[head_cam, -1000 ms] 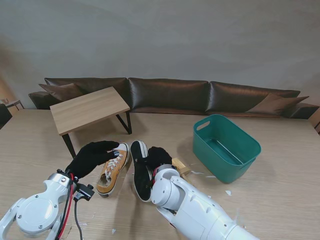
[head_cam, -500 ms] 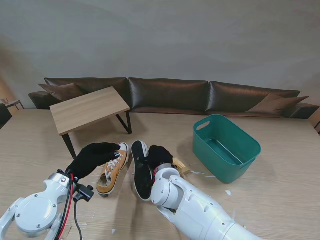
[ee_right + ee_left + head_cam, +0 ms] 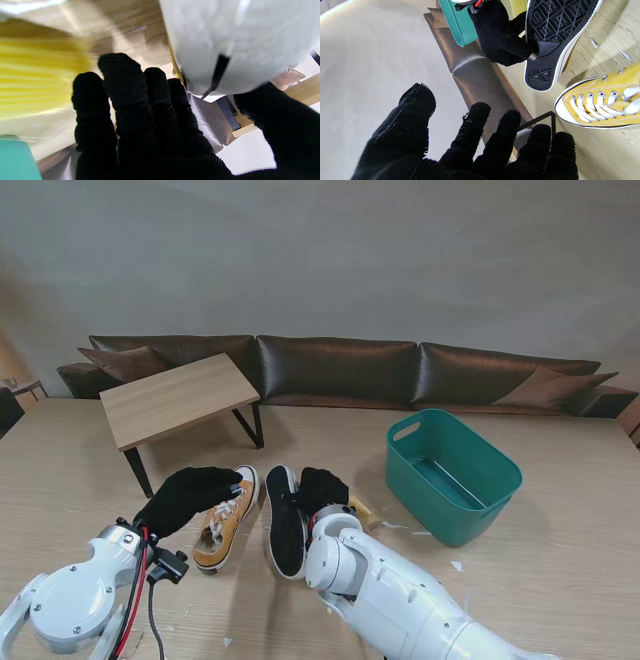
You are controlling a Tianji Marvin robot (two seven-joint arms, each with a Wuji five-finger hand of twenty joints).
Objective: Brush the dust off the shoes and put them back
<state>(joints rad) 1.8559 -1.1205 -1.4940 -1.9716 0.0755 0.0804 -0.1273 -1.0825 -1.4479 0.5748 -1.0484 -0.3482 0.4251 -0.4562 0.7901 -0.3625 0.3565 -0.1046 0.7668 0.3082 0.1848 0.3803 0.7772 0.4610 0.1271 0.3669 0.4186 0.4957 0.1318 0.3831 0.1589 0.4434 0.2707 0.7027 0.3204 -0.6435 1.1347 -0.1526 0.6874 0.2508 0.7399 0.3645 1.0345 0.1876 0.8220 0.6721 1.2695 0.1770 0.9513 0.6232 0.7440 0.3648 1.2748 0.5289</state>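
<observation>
A yellow sneaker (image 3: pixel 224 521) with white laces stands upright on the table; its toe also shows in the left wrist view as yellow sneaker (image 3: pixel 600 105). Right of it a black-soled shoe (image 3: pixel 282 523) is tipped on its side, tread (image 3: pixel 557 25) facing left. My right hand (image 3: pixel 320 487), in a black glove, is shut on this shoe near its heel, with the pale upper (image 3: pixel 225 45) between fingers and thumb. My left hand (image 3: pixel 186 495) hovers open at the yellow sneaker's left, fingers (image 3: pixel 480 135) spread. A brush (image 3: pixel 362 513) with yellow bristles (image 3: pixel 37 82) lies behind the right hand.
A teal basket (image 3: pixel 452 476) stands to the right of the shoes. A small wooden table (image 3: pixel 175 400) with black legs is at the back left, a dark sofa (image 3: pixel 340 370) behind it. White scraps (image 3: pixel 456 565) lie scattered on the floor-like wooden surface.
My right hand has edged a little farther from me with the black-soled shoe, which now stands slightly more on edge. The left hand has barely moved.
</observation>
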